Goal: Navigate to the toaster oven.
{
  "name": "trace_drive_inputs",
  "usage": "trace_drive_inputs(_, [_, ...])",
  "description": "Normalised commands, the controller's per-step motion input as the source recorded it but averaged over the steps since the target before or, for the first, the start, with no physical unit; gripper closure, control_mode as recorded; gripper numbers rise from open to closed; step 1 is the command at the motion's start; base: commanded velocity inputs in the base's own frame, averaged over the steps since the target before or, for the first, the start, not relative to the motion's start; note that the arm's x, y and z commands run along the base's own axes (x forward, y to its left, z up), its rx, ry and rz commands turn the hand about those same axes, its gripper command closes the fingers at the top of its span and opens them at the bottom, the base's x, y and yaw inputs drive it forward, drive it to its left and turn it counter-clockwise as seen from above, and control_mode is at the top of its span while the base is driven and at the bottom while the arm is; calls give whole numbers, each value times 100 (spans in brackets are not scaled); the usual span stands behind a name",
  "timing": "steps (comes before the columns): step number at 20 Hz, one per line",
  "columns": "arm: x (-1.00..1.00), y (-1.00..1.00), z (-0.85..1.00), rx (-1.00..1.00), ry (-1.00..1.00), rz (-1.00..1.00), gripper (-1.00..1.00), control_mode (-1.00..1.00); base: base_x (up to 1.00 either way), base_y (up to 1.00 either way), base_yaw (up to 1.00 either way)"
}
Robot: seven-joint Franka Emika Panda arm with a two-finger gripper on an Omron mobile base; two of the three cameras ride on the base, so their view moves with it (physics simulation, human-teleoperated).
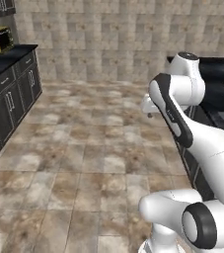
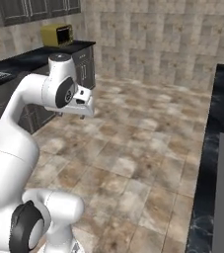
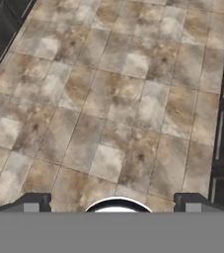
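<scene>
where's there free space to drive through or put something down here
The tiled floor between the left cabinet run and the right dark counter is bare, a wide lane toward the toaster oven. Black countertop in front of the oven looks free. It is tightest on the right, where the arm and open end effector sit close to that counter.

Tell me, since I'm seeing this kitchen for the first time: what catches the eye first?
The white jointed robot arm dominates the foreground, folded above a wide floor of mottled brown stone tiles. Far off, the boxy olive-yellow toaster oven sits on the black countertop against the tiled wall, above dark cabinets. In the hand view the end effector points down at the floor, its fingertips far apart.
</scene>
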Motion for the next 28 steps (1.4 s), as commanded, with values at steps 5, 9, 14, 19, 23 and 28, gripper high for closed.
trace_drive_inputs(5, [0,0,0,0,0,0,-100,100,96,20,-7])
trace_drive_inputs(9, [0,0,0,0,0,0,-100,100,100,18,-5])
trace_drive_inputs(14, [0,0,0,0,0,0,-100,100,100,23,-2])
trace_drive_inputs(19, [0,0,0,0,0,0,-100,100,100,15,0])
trace_drive_inputs(23, [0,0,0,0,0,0,-100,100,100,4,-1])
trace_drive_inputs(28, [0,0,0,0,0,0,-100,100,100,0,-2])
